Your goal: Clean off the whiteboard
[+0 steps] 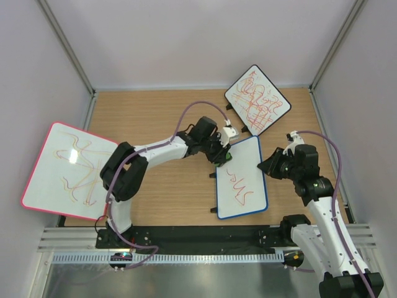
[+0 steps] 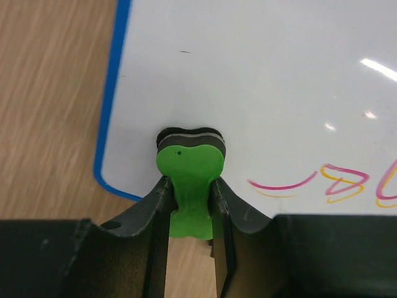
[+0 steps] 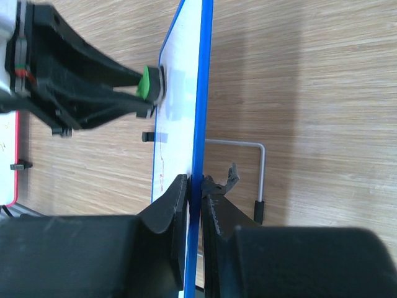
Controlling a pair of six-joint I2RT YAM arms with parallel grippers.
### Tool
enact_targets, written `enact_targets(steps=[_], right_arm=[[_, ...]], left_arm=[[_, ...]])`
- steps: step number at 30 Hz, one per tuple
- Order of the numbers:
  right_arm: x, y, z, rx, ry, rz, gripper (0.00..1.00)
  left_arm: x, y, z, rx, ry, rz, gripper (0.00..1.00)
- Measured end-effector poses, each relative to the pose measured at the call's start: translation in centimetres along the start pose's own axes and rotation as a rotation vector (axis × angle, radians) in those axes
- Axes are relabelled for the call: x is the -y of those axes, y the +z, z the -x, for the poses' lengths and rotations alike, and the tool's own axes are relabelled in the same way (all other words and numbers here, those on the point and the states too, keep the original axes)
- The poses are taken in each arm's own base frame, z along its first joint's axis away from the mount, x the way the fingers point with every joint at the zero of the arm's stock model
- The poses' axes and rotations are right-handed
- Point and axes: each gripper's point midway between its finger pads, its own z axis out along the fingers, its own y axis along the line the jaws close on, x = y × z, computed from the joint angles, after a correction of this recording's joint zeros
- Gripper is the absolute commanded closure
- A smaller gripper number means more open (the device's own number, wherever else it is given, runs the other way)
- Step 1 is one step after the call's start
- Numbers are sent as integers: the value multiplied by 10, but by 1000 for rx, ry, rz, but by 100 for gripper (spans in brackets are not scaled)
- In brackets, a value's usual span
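Observation:
The blue-framed whiteboard (image 1: 243, 180) lies at the table's centre-right, red scribbles on its lower half, its upper part white. My left gripper (image 1: 224, 155) is shut on a green eraser (image 2: 189, 171) whose dark felt pad presses on the board near its upper left corner (image 2: 260, 93). Red and yellow strokes (image 2: 338, 181) show to the eraser's right. My right gripper (image 1: 265, 165) is shut on the board's right blue edge (image 3: 200, 124). The eraser (image 3: 149, 82) and left gripper also show in the right wrist view.
A black-framed board (image 1: 257, 99) with dense red-orange scribbles stands at the back right. A large pink-framed board (image 1: 65, 171) leans at the left. The blue board's wire stand (image 3: 257, 167) with a black foot sticks out behind it.

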Motion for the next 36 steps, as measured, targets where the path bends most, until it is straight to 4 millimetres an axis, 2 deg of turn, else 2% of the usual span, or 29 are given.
enact_targets(steps=[5, 9, 19, 24, 28, 33, 36], right_arm=[[-1, -1, 0, -6, 2, 3, 99], [-3, -4, -2, -18, 5, 8, 99], [-1, -5, -5, -29, 10, -3, 99], [-1, -6, -5, -29, 10, -3, 99], [-2, -6, -5, -26, 7, 2, 99], [-2, -7, -5, -25, 4, 1, 99], [-2, -7, -5, -22, -1, 0, 99]], left_arm=[[-30, -6, 7, 18, -22, 64, 100], [-35, -6, 10, 21, -22, 77, 100], [-18, 9, -8, -29, 17, 53, 100], [-20, 3, -22, -40, 130, 64, 100], [-11, -5, -35, -56, 238, 45, 100], [12, -6, -38, -59, 361, -1, 100], [15, -5, -36, -63, 403, 2, 100]])
